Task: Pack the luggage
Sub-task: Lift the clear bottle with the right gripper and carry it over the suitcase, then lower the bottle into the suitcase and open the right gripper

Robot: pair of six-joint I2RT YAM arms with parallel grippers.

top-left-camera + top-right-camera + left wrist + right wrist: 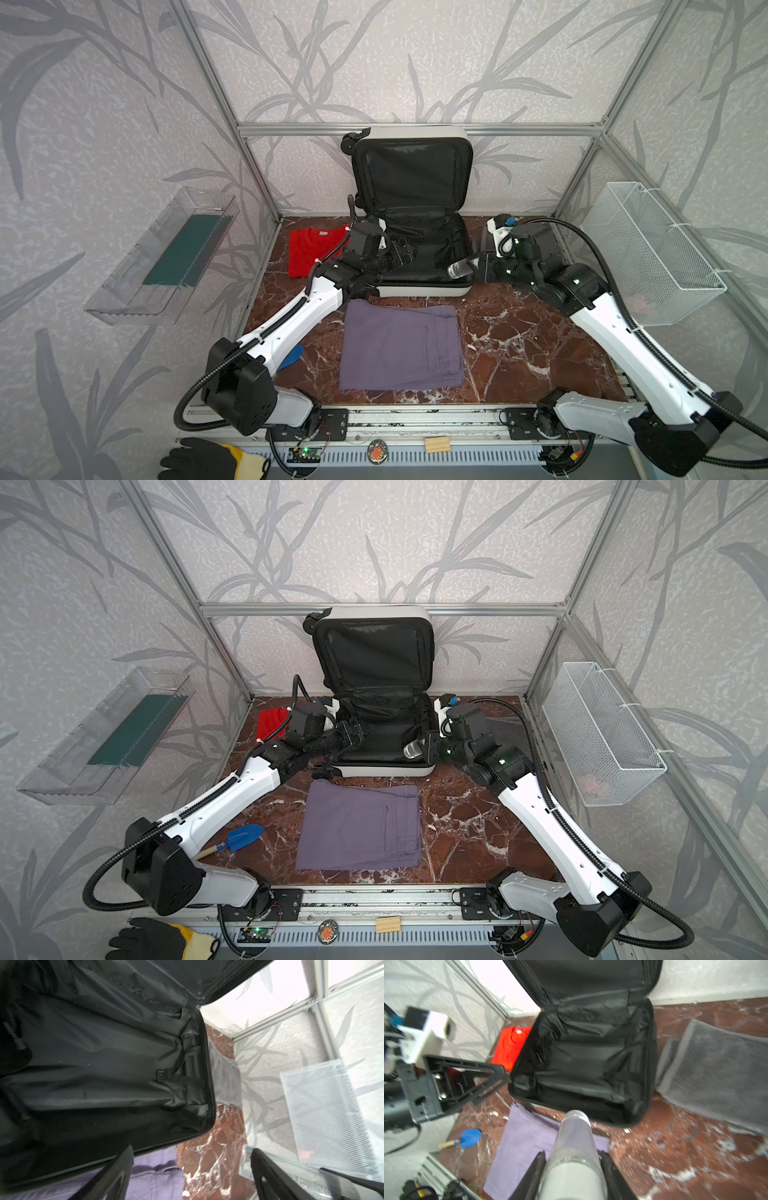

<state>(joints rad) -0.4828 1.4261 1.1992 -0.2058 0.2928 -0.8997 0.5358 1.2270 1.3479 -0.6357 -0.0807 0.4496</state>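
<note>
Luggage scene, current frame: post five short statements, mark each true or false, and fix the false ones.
1. The luggage lies open on the table, lid up. True.
2. The right claw is shut on a clear bottle. True.
3. The left claw grips the red shirt. False: it is open and empty near the luggage; the red shirt lies on the table beside the luggage.
4. The purple trousers are packed in the luggage. False: they lie folded on the table in front of it.
5. A grey towel lies beside the luggage. True.
</note>
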